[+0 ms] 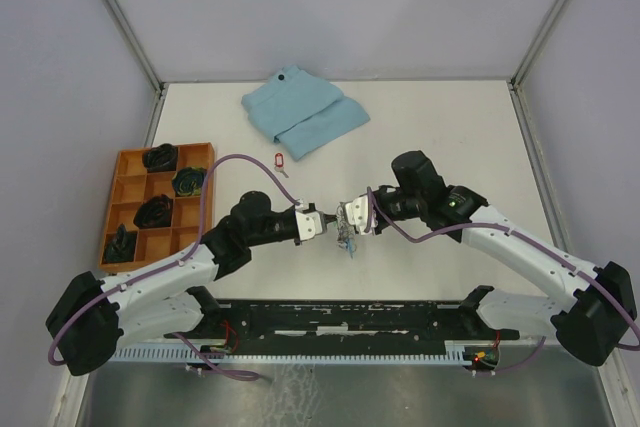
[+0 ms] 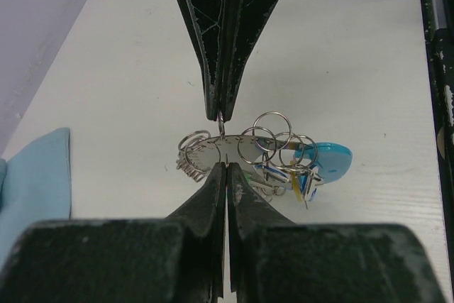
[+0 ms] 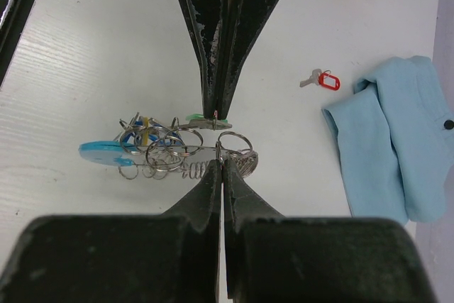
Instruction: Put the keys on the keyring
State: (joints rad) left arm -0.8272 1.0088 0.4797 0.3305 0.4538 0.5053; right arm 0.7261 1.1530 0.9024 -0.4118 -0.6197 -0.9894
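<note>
The keyring (image 1: 348,239) hangs between my two grippers well above the table: metal rings, a coiled wire, a light-blue strap (image 2: 330,160) and a yellow tag (image 3: 144,131). My right gripper (image 1: 347,219) is shut on one of its rings (image 3: 222,161). My left gripper (image 1: 325,224) is shut on the small ring of the green-tagged key (image 3: 202,124), right beside the keyring. A blue tag (image 3: 131,138) shows among the rings. The red-tagged key (image 1: 281,160) lies alone on the table, also in the right wrist view (image 3: 323,79).
A folded light-blue cloth (image 1: 305,112) lies at the back of the table, past the red key. An orange compartment tray (image 1: 165,149) with dark items stands at the left. Purple cables loop over both arms.
</note>
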